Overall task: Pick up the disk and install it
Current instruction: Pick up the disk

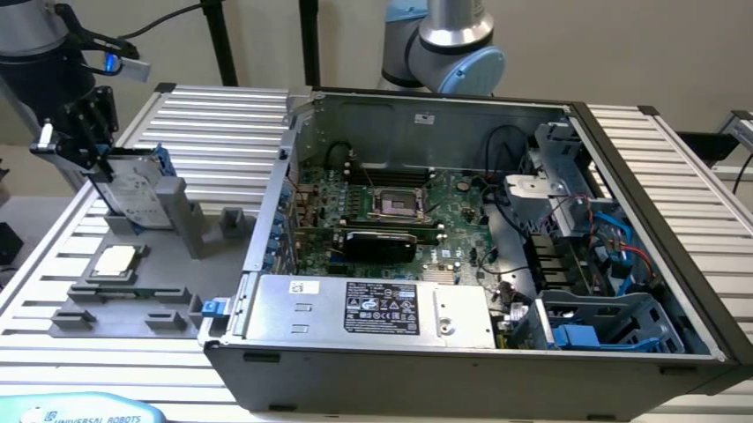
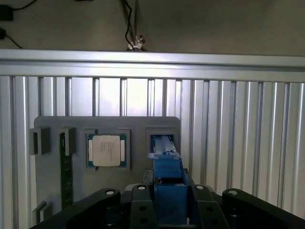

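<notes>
The disk (image 1: 132, 189), a silver drive with a white label in a blue frame, stands on edge at the exterior view's far left. My gripper (image 1: 101, 163) is shut on its upper end. Its lower end reaches down beside the upright grey holder (image 1: 176, 210) on the fixture plate (image 1: 70, 295). In the wrist view the disk's blue frame (image 2: 167, 171) runs from between my black fingers (image 2: 138, 202) toward the holder's slot (image 2: 163, 140). Whether the disk is free of the slot I cannot tell.
A square silver processor chip (image 1: 115, 262) (image 2: 106, 150) and a memory stick (image 2: 65, 167) lie on the fixture plate. The open computer case (image 1: 412, 374) stands at the exterior view's right, with a blue drive cage (image 1: 600, 328) in its near corner. A ribbed aluminium table (image 1: 235, 123) carries everything.
</notes>
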You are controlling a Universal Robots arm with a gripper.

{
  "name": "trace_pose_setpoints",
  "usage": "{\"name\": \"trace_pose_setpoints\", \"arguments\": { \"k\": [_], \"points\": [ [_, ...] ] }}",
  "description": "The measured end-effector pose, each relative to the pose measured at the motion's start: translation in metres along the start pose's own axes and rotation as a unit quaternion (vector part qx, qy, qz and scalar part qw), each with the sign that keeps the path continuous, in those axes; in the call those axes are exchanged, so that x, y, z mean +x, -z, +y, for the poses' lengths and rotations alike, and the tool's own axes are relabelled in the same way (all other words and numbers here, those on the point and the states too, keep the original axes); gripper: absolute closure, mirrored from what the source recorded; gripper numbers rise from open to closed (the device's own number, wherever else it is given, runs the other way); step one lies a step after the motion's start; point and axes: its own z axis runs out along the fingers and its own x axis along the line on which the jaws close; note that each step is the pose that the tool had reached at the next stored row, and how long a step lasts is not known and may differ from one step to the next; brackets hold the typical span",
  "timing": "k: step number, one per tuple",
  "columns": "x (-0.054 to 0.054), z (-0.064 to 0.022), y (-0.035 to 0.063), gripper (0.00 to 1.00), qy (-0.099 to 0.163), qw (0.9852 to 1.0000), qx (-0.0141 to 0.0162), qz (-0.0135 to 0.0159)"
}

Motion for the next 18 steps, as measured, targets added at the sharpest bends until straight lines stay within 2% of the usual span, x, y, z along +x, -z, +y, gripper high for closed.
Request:
{"name": "trace_pose_setpoints", "arguments": {
  "k": [5,8,13,18],
  "points": [
    [0.0,0.0,0.0004,0.67,0.0,1.0,0.0,0.0],
    [0.0,0.0001,0.0046,0.67,0.0,1.0,0.0,0.0],
    [0.0,0.0002,0.0203,0.67,0.0,1.0,0.0,0.0],
    [-0.001,-0.0007,0.0431,0.67,0.0,1.0,-0.0001,0.0001]
  ]
}}
